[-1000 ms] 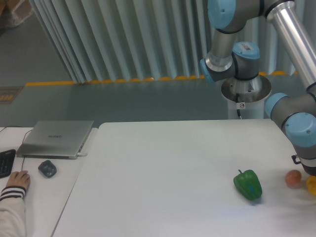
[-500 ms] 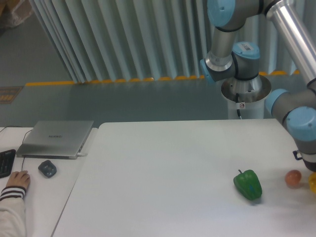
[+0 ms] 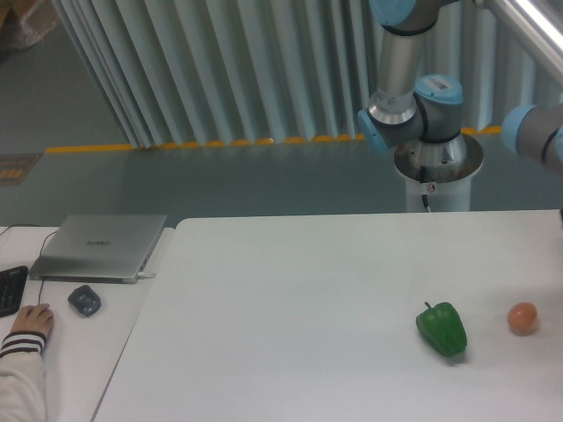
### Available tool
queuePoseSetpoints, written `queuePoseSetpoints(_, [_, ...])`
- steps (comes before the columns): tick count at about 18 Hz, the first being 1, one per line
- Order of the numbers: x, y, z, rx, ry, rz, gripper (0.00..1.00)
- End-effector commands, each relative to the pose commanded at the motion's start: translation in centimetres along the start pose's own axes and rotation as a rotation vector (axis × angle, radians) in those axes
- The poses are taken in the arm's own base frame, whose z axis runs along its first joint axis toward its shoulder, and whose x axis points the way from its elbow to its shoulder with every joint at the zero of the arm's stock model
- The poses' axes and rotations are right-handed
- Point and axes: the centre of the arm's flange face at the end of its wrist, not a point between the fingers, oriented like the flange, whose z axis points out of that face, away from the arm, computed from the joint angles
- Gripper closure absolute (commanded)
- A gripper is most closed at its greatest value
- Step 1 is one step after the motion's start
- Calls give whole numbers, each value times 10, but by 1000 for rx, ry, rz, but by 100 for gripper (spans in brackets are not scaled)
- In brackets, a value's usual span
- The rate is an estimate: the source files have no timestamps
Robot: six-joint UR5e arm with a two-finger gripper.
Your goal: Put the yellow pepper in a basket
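Note:
The yellow pepper is out of view now; nothing yellow shows at the right edge of the table. The gripper is out of frame too: only the arm's upper links and a blue joint [image 3: 535, 132] show at the top right. No basket is in view. A green bell pepper [image 3: 442, 328] lies on the white table [image 3: 308, 290] at the right, and a small orange-pink round thing [image 3: 522, 317] lies to its right.
The arm's base column [image 3: 436, 158] stands behind the table's far edge. At the left, a closed laptop [image 3: 98, 247], a mouse [image 3: 84, 301], a keyboard corner [image 3: 9, 288] and a person's hand [image 3: 31, 321] lie on a side desk.
The arm's lower joint has risen from over the table's right edge and left the frame. The yellow thing at the right edge is gone from view. The green pepper and orange ball have not moved.

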Motion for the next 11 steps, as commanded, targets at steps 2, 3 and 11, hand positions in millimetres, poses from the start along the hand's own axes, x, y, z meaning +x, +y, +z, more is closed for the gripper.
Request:
queuePoseSetpoints(2, [-10,17,6,17,-11,-24,70])
queuePoseSetpoints(3, [-16,25,13,18,-13,-33,70])
queuePoseSetpoints(11, [-19,129,59,63,-16,61,70])
